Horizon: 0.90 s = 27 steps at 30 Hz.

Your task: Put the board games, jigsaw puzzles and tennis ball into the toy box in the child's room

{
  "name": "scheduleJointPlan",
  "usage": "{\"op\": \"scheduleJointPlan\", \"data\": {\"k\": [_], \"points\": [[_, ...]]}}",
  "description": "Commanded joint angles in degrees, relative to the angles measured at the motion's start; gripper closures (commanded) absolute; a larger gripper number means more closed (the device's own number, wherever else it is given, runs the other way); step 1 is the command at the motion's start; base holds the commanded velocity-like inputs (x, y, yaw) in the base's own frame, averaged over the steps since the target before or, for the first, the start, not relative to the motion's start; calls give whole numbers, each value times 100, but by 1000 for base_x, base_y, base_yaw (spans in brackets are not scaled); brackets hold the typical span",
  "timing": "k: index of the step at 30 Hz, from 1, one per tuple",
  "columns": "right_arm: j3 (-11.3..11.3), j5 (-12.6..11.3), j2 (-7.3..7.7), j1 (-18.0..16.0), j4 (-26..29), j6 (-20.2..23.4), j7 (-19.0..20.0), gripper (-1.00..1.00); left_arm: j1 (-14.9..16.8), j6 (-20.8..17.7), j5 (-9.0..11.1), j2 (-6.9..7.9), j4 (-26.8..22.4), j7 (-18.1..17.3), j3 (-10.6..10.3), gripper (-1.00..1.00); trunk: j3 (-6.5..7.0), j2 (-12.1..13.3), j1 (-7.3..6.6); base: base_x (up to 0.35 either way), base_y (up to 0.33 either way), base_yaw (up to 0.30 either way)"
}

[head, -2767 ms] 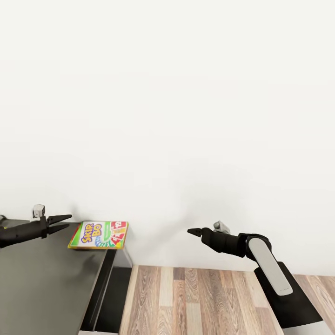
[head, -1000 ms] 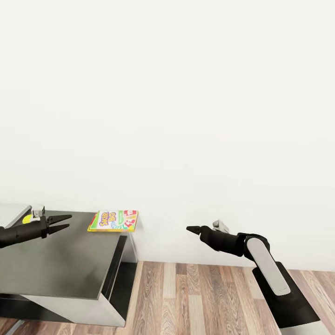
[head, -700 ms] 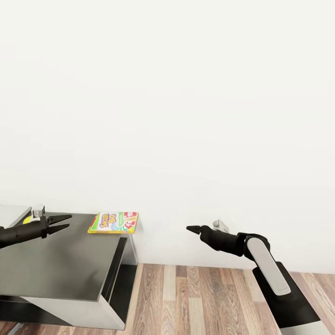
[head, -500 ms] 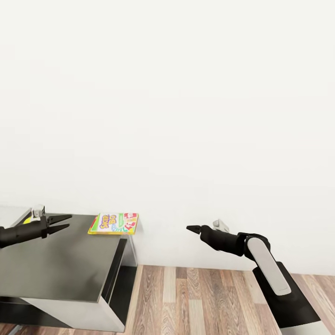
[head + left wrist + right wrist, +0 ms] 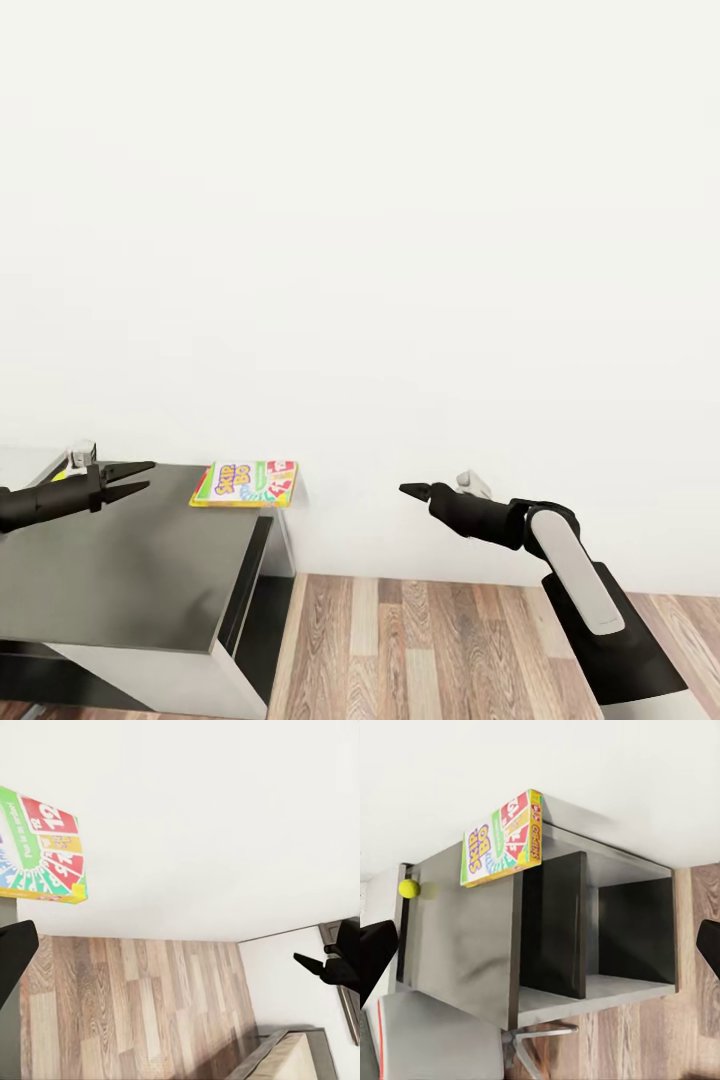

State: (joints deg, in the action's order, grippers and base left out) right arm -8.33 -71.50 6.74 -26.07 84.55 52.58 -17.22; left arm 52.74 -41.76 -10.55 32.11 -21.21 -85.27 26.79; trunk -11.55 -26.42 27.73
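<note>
Head view: board game (image 5: pixel 244 483) flat at table (image 5: pixel 120 560) far corner beside wall, tennis ball (image 5: pixel 409 888) near opposite edge; left gripper (image 5: pixel 133 477) parted, empty, aimed tableward for approach; right gripper (image 5: pixel 412 490) wide open, idle over floor (image 5: pixel 420 650).

Counter (image 5: pixel 465 945): grey top, dark open compartments beneath. Board game (image 5: pixel 502 838): white-green box, flat on the counter's corner by the white wall. Tennis ball (image 5: pixel 409 888): at the counter's edge, well apart from the game. Wood floor (image 5: pixel 660 1042).
</note>
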Motion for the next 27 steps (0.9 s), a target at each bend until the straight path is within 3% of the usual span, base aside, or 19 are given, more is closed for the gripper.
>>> {"op": "scheduleJointPlan", "data": {"k": [1,27], "points": [[-6,-57,-4,-8,7,1,-57,-100,6,-60,-61,-3,1,-42,37,-100,-2,-10,3,0,0,0],[-20,-14,-16,-12,0,-404,190,-100,6,-52,-61,-3,-1,-42,37,-100,243,-10,3,-45,0,0]]}}
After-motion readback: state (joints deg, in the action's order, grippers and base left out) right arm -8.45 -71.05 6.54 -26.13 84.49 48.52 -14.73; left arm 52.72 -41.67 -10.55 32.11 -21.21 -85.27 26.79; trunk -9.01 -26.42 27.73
